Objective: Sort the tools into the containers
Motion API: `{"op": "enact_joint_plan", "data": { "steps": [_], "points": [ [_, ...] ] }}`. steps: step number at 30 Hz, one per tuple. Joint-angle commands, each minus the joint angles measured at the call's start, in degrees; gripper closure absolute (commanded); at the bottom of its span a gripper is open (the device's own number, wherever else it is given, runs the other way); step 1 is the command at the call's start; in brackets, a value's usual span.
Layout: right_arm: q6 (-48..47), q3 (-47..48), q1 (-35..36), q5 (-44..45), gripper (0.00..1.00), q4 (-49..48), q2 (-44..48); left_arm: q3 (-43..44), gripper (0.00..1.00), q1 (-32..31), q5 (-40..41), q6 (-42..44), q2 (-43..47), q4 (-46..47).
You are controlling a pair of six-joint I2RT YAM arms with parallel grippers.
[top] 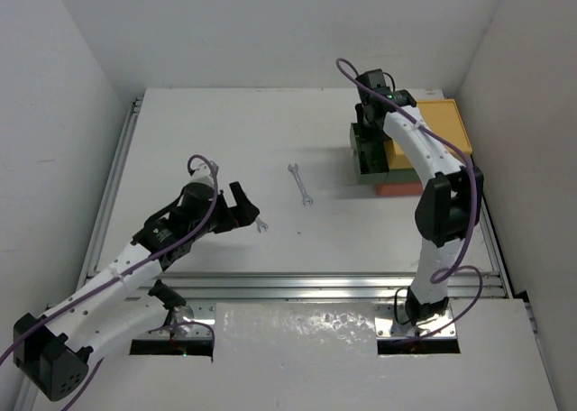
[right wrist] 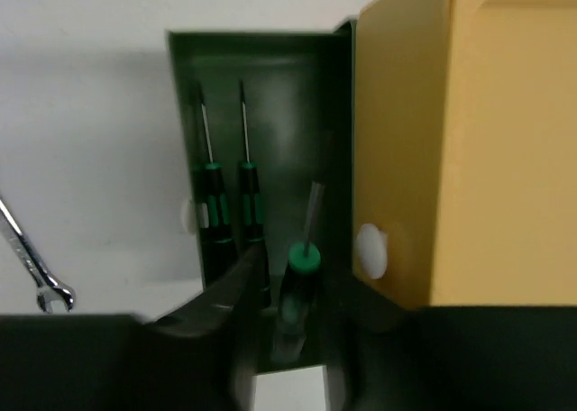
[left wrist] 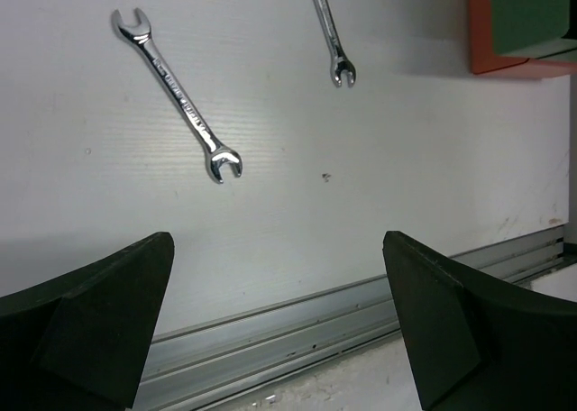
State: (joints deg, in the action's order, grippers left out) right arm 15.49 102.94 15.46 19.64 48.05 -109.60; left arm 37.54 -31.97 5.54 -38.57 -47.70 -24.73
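Two small silver wrenches lie on the white table: one point(top: 261, 223) point(left wrist: 176, 91) just in front of my left gripper point(top: 239, 204) point(left wrist: 279, 312), one point(top: 300, 184) point(left wrist: 329, 32) farther right. My left gripper is open and empty. The containers stand stacked at the far right: yellow tray point(top: 437, 123) point(right wrist: 469, 141), dark green tray point(top: 368, 154) point(right wrist: 270, 68), red-orange tray point(top: 397, 187) point(left wrist: 491, 41). Two black-and-green screwdrivers point(right wrist: 212, 204) point(right wrist: 248, 199) lie in the green tray. My right gripper point(top: 368, 114) point(right wrist: 296, 285) is over that tray, letting go of a third green-capped screwdriver point(right wrist: 305, 258). The view is blurred.
A metal rail point(top: 297, 285) point(left wrist: 361, 312) runs along the near edge of the table. White walls close in the left, back and right sides. The farther wrench also shows at the left of the right wrist view point(right wrist: 36, 267).
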Motion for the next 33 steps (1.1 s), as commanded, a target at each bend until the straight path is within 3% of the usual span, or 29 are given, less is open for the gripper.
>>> {"op": "enact_joint_plan", "data": {
  "steps": [1,4,7,10,11,13,18,22,26,33],
  "points": [
    [-2.4,3.8,0.3,3.0,0.59,5.4,-0.7,1.0,0.00,-0.4,1.0,2.2,1.8,-1.8],
    [-1.3,3.9,0.7,0.1,0.51,4.9,-0.1,1.9,0.00,-0.4,-0.2,2.6,3.1,-2.2],
    [-0.7,3.7,2.4,-0.7,0.53,3.8,2.5,4.5,0.00,-0.4,-0.2,3.9,4.6,-5.1],
    [-0.9,-0.6,6.8,-2.8,0.82,-0.1,4.6,7.6,0.00,-0.4,-0.7,7.2,7.3,-6.3],
    [-1.2,-1.5,8.3,-2.0,1.00,-2.3,4.5,8.1,0.00,-0.4,-0.4,8.0,9.0,-6.6],
    [-1.9,-0.5,11.9,-0.5,1.00,-2.3,2.0,8.9,0.00,-0.4,0.8,10.1,10.6,-6.6],
    [-2.5,7.1,12.9,5.3,1.00,1.6,-11.3,6.2,0.00,-0.4,-0.3,10.0,14.0,-4.7],
    [-3.3,9.0,12.9,17.0,1.00,1.2,-15.8,5.9,0.00,-0.6,-1.1,10.2,13.8,-4.5],
    [-4.7,5.0,12.2,24.0,1.00,-4.4,-14.9,5.7,0.00,-0.6,-1.9,10.4,13.3,-4.3],
    [-5.4,5.3,8.3,24.7,1.00,-3.6,-15.4,5.6,0.00,-0.6,-3.5,11.0,13.0,-3.7]
  ]
}}
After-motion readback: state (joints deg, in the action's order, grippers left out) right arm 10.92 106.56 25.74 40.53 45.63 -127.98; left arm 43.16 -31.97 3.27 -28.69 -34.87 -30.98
